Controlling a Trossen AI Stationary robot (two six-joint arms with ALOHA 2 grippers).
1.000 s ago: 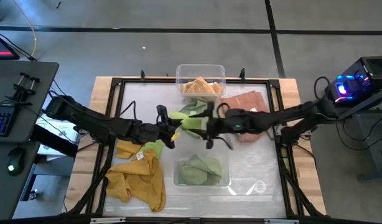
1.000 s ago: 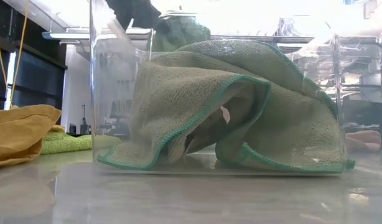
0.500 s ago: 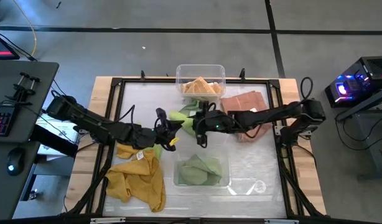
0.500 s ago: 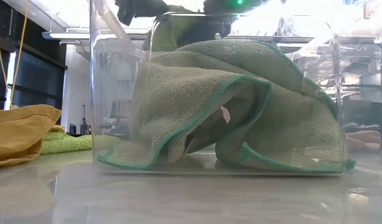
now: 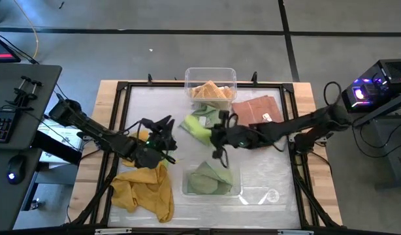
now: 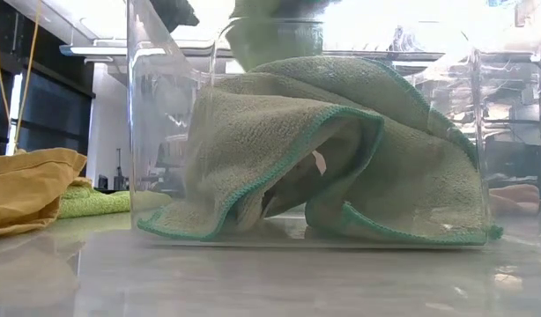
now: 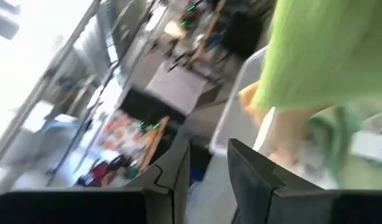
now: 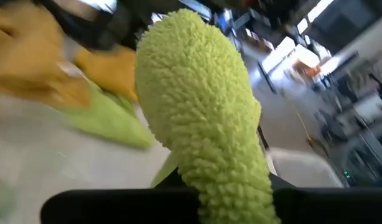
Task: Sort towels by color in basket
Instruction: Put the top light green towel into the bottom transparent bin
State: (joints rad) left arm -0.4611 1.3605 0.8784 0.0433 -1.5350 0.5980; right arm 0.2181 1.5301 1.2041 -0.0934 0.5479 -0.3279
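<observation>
mustard-yellow towel (image 5: 147, 187) heaped at bench (image 5: 266, 163) front-left, bright green cloth peeking from under its upper edge in the low view. left gripper (image 5: 162, 138) just above that heap, near bench centre-left; own wrist view shows jaws narrowly parted with nothing between them.

light green towel (image 5: 199, 124) held up over bench centre, between the two grippers. right gripper (image 5: 217, 139) at its near edge, closed on it; right wrist view fills with the fuzzy green pile (image 8: 200, 118) rising from between the jaws. clear front bin (image 5: 211, 178) directly below-front of that gripper, already holding a folded sage-green towel (image 5: 210, 177). clear back bin (image 5: 210, 85) at far edge, holding a peach-coloured towel (image 5: 210, 90). salmon towel (image 5: 258, 109) flat on bench at far right, outside any bin.

step in hand, as judged: carrying the light green towel to the front bin with the green one. next move calls for travel forward over the bin rim, then release with cloth clear of the wall. left arm appears to be standing off.

low view alone shows the binned towel's teal edging (image 6: 279, 167); shows neither gripper clearly. high view alone gives layout of bins and loose towels. wrist views alone settle jaw state.
</observation>
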